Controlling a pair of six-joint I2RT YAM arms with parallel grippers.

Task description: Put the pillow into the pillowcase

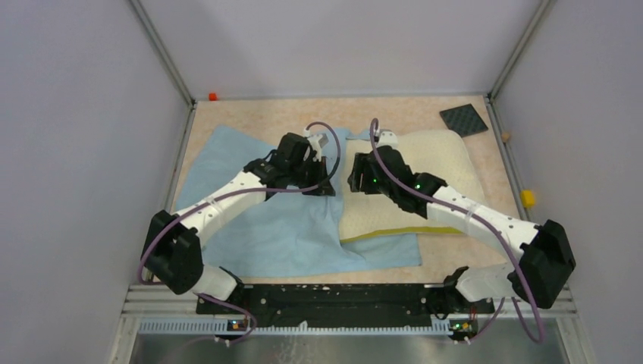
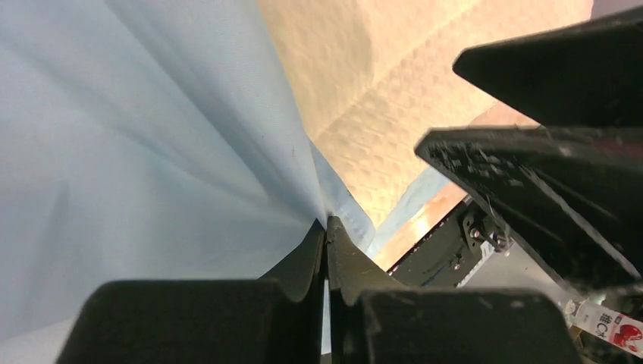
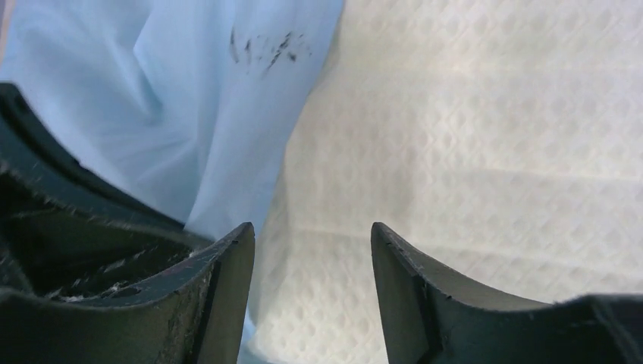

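The light-blue pillowcase (image 1: 265, 227) lies spread on the left and middle of the table. The cream-white pillow (image 1: 447, 159) with a yellow band on its near edge lies on the right, its left end at the case's edge. My left gripper (image 1: 330, 180) is shut on a pinch of the pillowcase (image 2: 152, 152) and lifts it, and the cloth fans out from the fingertips (image 2: 337, 250). The pillow (image 2: 364, 98) shows beyond the cloth. My right gripper (image 1: 353, 176) is open just above the pillow's left end (image 3: 493, 136), next to the pillowcase edge (image 3: 189, 91).
A dark square pad (image 1: 463, 119) lies at the back right corner. A small yellow object (image 1: 527, 199) sits by the right wall and a small orange one (image 1: 213, 96) at the back left. Grey walls enclose the table. The two grippers are close together.
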